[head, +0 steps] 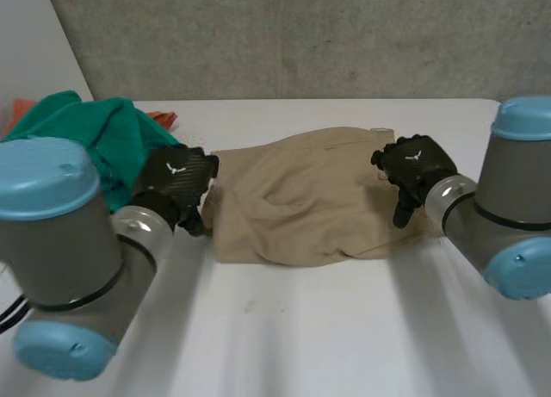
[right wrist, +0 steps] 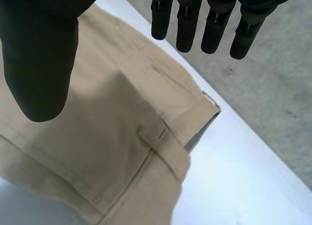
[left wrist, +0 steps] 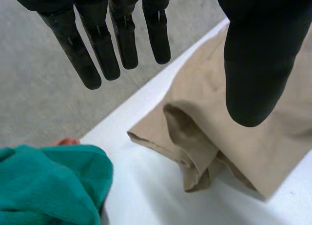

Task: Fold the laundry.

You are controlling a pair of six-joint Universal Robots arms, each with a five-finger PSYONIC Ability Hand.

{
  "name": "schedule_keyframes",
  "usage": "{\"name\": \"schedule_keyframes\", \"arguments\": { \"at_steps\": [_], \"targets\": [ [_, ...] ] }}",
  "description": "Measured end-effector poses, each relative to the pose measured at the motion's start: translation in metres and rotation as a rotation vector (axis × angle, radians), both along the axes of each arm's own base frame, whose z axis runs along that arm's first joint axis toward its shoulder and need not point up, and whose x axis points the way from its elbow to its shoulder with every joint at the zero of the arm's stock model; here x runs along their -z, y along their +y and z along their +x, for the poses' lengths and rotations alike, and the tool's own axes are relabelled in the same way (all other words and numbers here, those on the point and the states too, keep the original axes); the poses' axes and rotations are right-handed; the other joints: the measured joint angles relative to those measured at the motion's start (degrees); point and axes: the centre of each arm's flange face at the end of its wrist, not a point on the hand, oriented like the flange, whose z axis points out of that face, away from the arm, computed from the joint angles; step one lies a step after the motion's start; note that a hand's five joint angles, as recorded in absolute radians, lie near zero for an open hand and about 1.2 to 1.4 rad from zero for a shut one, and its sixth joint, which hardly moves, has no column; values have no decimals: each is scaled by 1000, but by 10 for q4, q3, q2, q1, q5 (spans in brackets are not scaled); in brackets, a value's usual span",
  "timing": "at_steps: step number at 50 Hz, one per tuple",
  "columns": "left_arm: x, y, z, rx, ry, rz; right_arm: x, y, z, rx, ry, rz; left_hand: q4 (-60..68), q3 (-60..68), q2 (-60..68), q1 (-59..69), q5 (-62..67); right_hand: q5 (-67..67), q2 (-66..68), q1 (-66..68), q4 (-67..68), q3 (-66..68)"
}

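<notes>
Closest in the head view are two grey joints with light-blue caps, the left arm (head: 60,242) at 8 o'clock and the right arm (head: 516,225) at 4 o'clock. Between them, mid-table (head: 301,328), lie tan trousers (head: 301,207), loosely folded, with their long axis running from 9 to 3 o'clock. The left hand (head: 176,183) is poised at the 9 o'clock end, above a bunched, doubled-over edge. Its fingers (left wrist: 97,49) are straight, set apart from the thumb, and hold nothing. The right hand (head: 415,169) is poised at the 3 o'clock end over the waistband (right wrist: 187,130), its fingers also straight and empty. Each hand is nearest its own end, so folding probably means carrying one end towards the other. A green garment (head: 95,134) is heaped at 10 o'clock.
</notes>
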Motion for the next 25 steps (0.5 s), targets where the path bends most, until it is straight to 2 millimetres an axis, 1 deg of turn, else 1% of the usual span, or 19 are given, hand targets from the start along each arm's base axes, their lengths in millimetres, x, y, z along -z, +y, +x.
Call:
{"name": "schedule_keyframes", "arguments": {
  "at_steps": [2, 5, 7, 9, 10, 11, 12, 15, 17, 20, 25],
  "targets": [
    [-4, 7, 4, 4, 4, -10, -7, 5, -3, -1, 4, -6, 0, 0, 0, 0, 0, 7, 1, 2, 3, 2],
    [-3, 17, 10, 7, -2, -5, -16, 13, -12, 4, 26, -6, 7, 4, 6, 5, 9, 65, 13, 39, 46, 42],
    [2, 24, 14, 9, -15, 12, -21, 18, -21, 10, 54, 0, 71, 63, 65, 68, 72, 97, 53, 72, 79, 74],
    [9, 30, 17, 14, -34, 34, -22, 23, -30, 12, 91, 14, 99, 90, 91, 98, 100, 133, 97, 108, 116, 111],
    [9, 30, 17, 14, -34, 34, -22, 23, -30, 12, 91, 14, 99, 90, 91, 98, 100, 133, 97, 108, 116, 111],
    [15, 33, 18, 20, -48, 51, -22, 23, -31, 12, 97, 16, 130, 122, 125, 130, 130, 138, 106, 115, 124, 119],
    [21, 37, 19, 30, -63, 67, -18, 28, -41, 7, 151, 42, 147, 139, 140, 145, 146, 162, 134, 140, 148, 145],
    [33, 42, 18, 64, -90, 103, -11, 33, -50, -8, 203, 72, 158, 151, 151, 151, 156, 198, 169, 176, 183, 180],
    [46, 43, 15, 101, -110, 139, -1, 38, -56, -30, 242, 102, 153, 146, 146, 144, 152, 203, 171, 180, 189, 186],
    [58, 41, 10, 134, -123, 171, 7, 40, -58, -53, 254, 112, 131, 129, 128, 121, 134, 203, 171, 180, 189, 186],
    [75, 27, -1, 166, -121, 185, 20, 37, -55, -89, 230, 61, 80, 75, 76, 75, 79, 186, 168, 172, 177, 174]
  ]
}}
